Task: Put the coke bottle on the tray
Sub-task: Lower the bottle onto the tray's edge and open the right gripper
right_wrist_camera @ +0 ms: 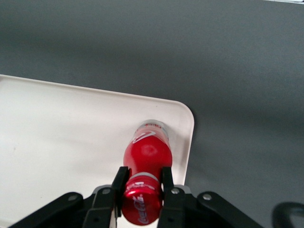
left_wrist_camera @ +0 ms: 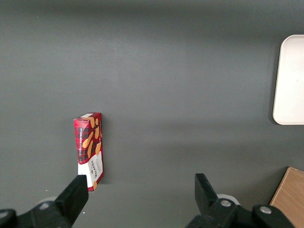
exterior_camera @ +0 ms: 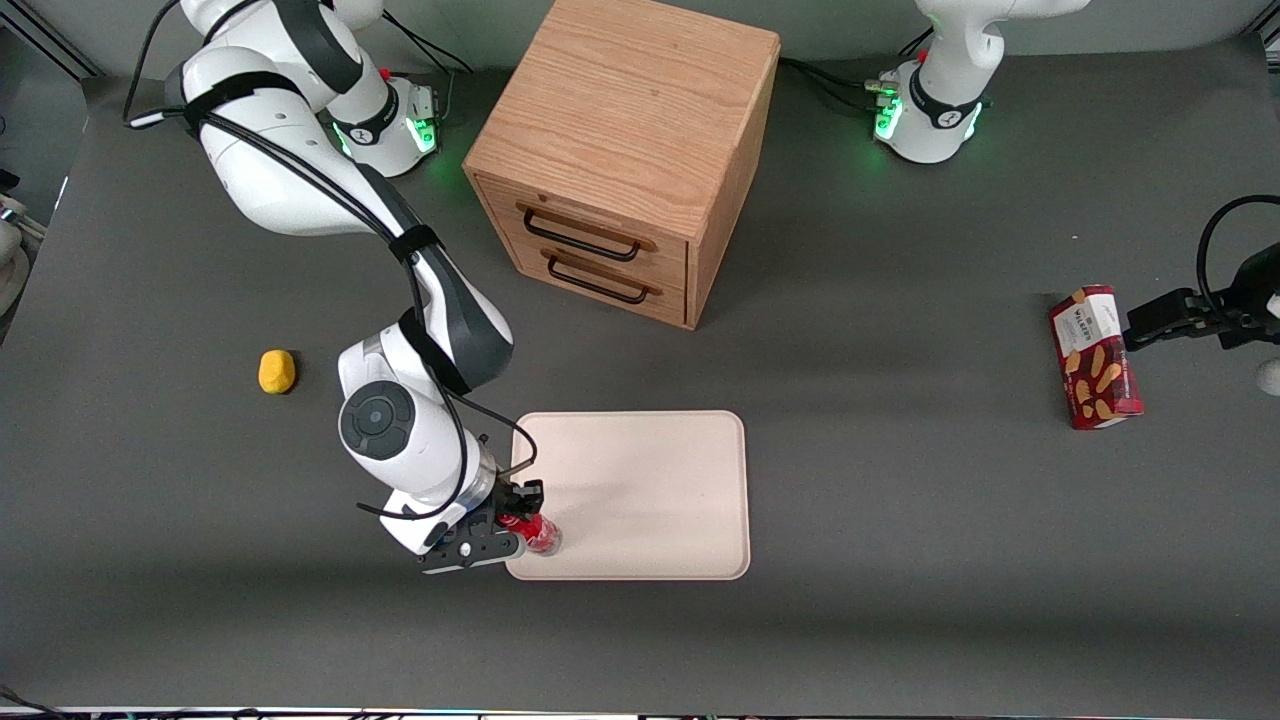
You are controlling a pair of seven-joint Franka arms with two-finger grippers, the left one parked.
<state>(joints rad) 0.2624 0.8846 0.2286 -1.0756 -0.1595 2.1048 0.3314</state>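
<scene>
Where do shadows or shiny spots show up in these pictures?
Front view: soft shadow bands cross the table, and the arm's shadow darkens the tray. Right wrist view: a pale highlight sits on the coke bottle, held in the gripper.

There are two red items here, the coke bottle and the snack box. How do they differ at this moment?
The coke bottle is slim and rounded; the snack box is larger, flat-sided and printed with biscuit sticks.

The bottle is clamped in the gripper over a near corner of the tray; the box lies free on the table, toward the parked arm's end.

The bottle has a clear base; the box is opaque throughout.

Both are mainly red with white lettering.
</scene>
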